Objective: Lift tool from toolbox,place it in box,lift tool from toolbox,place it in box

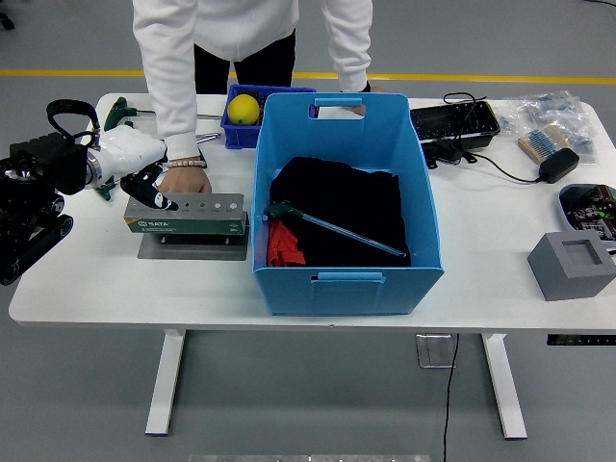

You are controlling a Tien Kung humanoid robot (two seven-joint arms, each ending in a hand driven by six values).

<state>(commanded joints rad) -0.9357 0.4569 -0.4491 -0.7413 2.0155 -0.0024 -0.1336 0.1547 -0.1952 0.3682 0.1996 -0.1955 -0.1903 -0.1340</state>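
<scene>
1. While our left hand (144, 181) rests curled on the toolbox (185, 215) at the worktop's (96, 279) left, we cannot tell whether it grips anything.
2. A person's hand (185, 179) steadies the toolbox's far edge.
3. One tool (332, 229) lies in the blue box (346, 279).

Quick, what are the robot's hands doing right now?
Left hand: fingers down on the green tool holder; whether they grip a tool cannot be told.
Right hand: not in view.

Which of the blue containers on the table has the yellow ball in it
The small dark blue bin at the far side, behind the toolbox, holds the yellow ball. The big light blue box holds dark cloth and a tool.
</scene>
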